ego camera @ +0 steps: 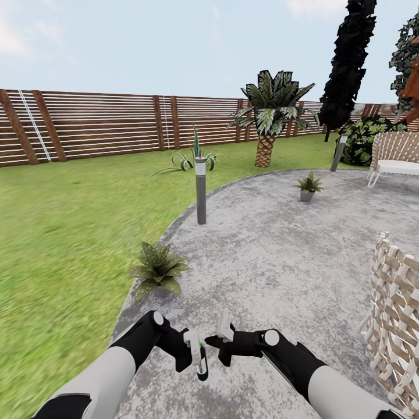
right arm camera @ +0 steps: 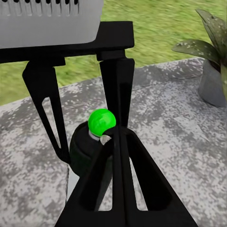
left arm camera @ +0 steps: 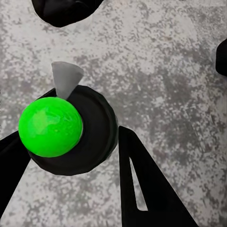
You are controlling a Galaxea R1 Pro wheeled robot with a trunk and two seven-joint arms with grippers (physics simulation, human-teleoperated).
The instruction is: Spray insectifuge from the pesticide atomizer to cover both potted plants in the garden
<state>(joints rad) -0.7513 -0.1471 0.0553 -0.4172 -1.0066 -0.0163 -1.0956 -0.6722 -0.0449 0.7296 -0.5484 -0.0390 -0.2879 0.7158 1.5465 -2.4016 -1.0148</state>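
Observation:
Low over the grey patio [ego camera: 273,256], my left gripper [ego camera: 196,356] is shut on the pesticide atomizer [ego camera: 201,352], a small dark bottle with a bright green top. In the left wrist view the atomizer [left arm camera: 71,137] sits between the two black fingers [left arm camera: 142,189]. My right gripper [right arm camera: 112,135] is shut, its tips near the atomizer but not touching it. One potted plant [ego camera: 157,269] stands at the patio edge just ahead to the left, and its grey pot [right arm camera: 212,85] is also in the right wrist view. The other potted plant [ego camera: 308,187] stands farther off on the patio.
A grey bollard lamp [ego camera: 201,192] rises at the patio edge, with a second [ego camera: 338,152] farther back. A woven chair [ego camera: 396,314] is close on the right and a white one [ego camera: 396,156] behind. A palm [ego camera: 266,116], a spiky plant [ego camera: 192,158] and a slat fence [ego camera: 105,125] lie beyond the lawn.

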